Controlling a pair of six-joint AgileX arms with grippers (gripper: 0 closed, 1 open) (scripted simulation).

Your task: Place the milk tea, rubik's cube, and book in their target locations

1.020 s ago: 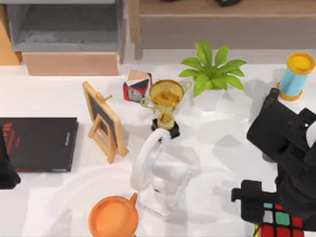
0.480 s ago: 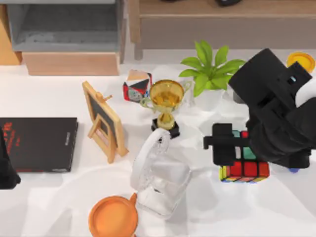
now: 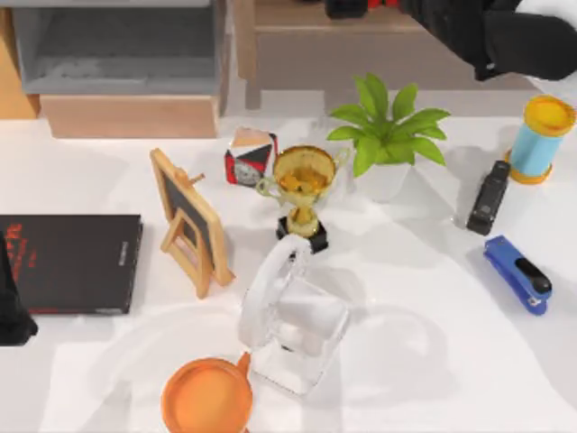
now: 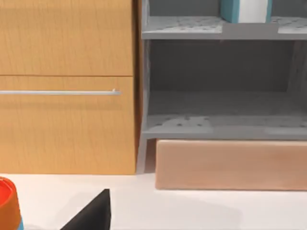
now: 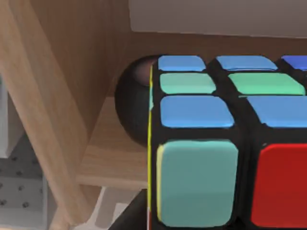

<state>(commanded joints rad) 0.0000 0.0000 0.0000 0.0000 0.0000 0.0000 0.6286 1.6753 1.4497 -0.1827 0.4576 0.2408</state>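
Rubik's cube [image 5: 230,143] is riding close under our right wrist, over the wooden shelf [image 5: 110,158] behind the table; we cannot tell whether the claw is gripping it. We are judging this the placing step, so next we are needing a gentle lowering onto the shelf.

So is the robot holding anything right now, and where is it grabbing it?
Looks like the right arm carries the rubik's cube over the wooden shelf at the back; the grabbing spot can't be seen.

The right arm [image 3: 505,32] is bulky matte black with a pale grey-white segment; the left arm [image 3: 11,311] is a black wedge.
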